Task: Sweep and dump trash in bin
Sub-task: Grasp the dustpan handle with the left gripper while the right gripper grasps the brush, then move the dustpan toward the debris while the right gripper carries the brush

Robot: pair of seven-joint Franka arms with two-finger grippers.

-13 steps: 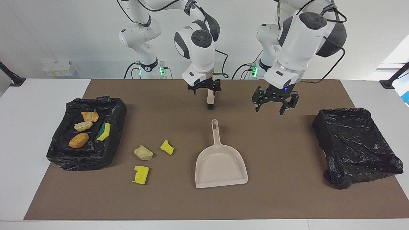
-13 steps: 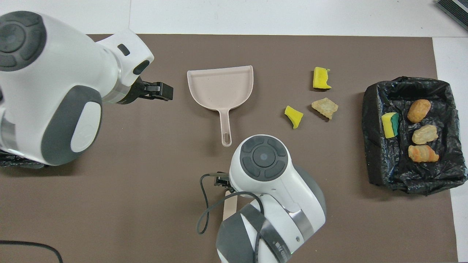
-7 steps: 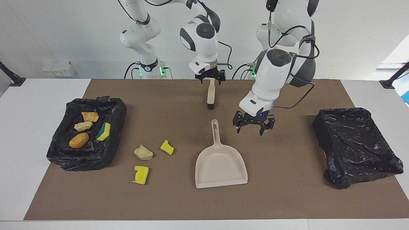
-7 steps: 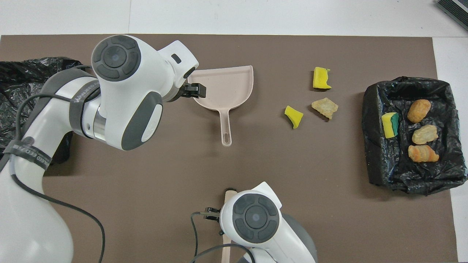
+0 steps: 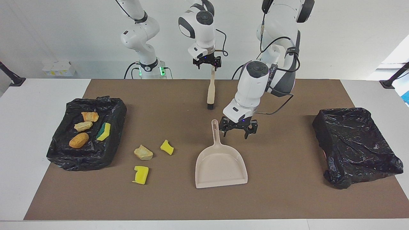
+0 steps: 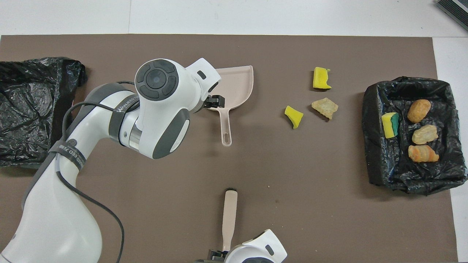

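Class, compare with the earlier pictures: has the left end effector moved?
Yes. The left end effector has come across the table from near the empty bin to beside the dustpan handle, and lower.

Trash (image 5: 141,174): yellow and tan. Dustpan (image 5: 221,167), brush (image 5: 211,92): beige. Bin liners (image 5: 354,143): black. Mat (image 5: 287,191): brown.

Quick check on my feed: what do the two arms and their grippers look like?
Both arms are glossy white with dark grey joint caps and loose black cables. The left arm carries grey lettering on a band. Left gripper and right gripper are black with blue lights at the wrist. Green lights glow at the bases.
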